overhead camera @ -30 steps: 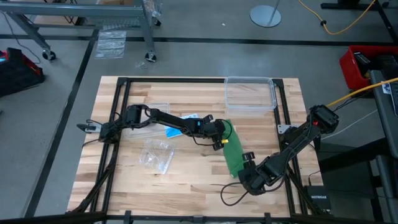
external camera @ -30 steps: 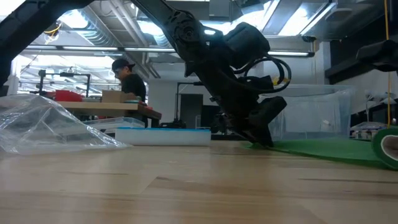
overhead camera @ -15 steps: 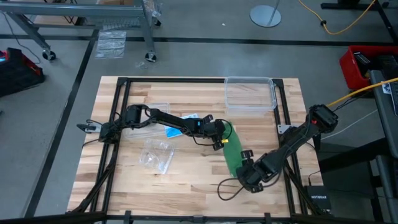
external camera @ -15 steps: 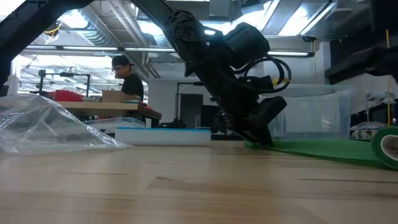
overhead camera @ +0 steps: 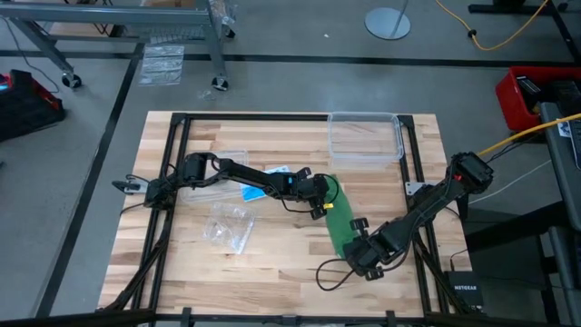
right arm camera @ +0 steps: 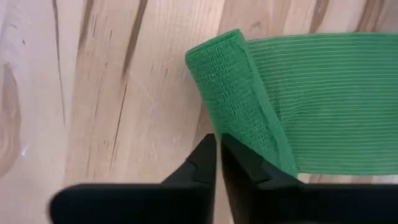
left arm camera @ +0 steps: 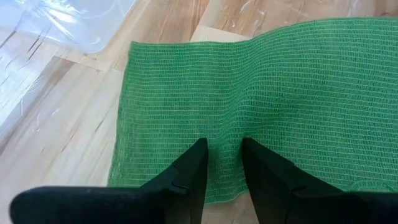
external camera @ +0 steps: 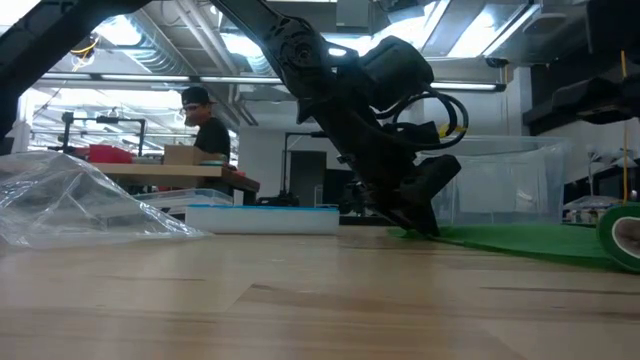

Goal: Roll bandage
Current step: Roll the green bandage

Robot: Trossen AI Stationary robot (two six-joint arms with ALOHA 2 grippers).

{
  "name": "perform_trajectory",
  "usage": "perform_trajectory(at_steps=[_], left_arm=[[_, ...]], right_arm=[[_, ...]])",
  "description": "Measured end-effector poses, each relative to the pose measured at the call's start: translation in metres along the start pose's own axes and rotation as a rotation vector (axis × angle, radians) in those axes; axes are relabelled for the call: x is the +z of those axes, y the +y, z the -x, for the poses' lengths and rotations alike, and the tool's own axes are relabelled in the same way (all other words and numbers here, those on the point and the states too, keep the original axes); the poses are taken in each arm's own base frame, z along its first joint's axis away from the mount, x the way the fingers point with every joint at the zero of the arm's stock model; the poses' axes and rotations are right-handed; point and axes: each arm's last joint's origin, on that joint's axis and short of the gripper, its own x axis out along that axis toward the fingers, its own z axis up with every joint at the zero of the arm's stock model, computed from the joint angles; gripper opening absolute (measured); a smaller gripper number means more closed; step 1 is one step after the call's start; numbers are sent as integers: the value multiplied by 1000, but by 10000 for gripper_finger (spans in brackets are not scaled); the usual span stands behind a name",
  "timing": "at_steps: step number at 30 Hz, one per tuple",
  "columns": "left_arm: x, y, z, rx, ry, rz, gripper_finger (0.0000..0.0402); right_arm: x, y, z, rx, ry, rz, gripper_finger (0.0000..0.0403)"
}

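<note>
The green bandage (overhead camera: 338, 218) lies flat on the wooden table, running from far to near. Its near end is wound into a small roll (right arm camera: 239, 93), which also shows in the low view (external camera: 625, 235). My left gripper (left arm camera: 222, 146) reaches in from the table's left. Its fingertips sit a little apart on the bandage's far end (overhead camera: 325, 202). My right gripper (right arm camera: 217, 140) points down, shut, right beside the roll on the side away from the flat strip (overhead camera: 360, 243). My left gripper presses both fingertips (left arm camera: 199, 155) down on the bandage near its far end, close to its left long edge (left arm camera: 161, 180). It comes slanting down from the table's left. The cloth puckers in a low ridge (left arm camera: 224, 134) between the fingers and lies on the table. My right gripper's shut fingertips (right arm camera: 208, 149) stand against the roll's long side (right arm camera: 249, 134), but I cannot tell whether they touch it.
A clear plastic box (overhead camera: 365, 136) stands at the far right. A blue and white pill organizer (overhead camera: 263, 186) lies under my left arm, and a crumpled clear bag (overhead camera: 229, 227) lies nearer on the left. A person (external camera: 205, 125) stands beyond the table.
My right gripper has shifted a little toward the table's left and far edge, closer to the bandage's rolled end. The left gripper and the bandage have kept still.
</note>
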Motion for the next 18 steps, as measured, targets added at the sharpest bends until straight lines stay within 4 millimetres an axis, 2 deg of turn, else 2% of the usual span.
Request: perform_trajectory(at_steps=[2, 8, 18], left_arm=[[0, 0, 0, 0, 0, 0, 95], [0, 0, 0, 0, 0, 0, 95], [0, -1, 0, -2, 0, -1, 95]], right_arm=[[0, 0, 0, -7, -3, 0, 6], [2, -5, -1, -32, -12, -15, 14], [12, -26, -18, -44, 58, -21, 7]])
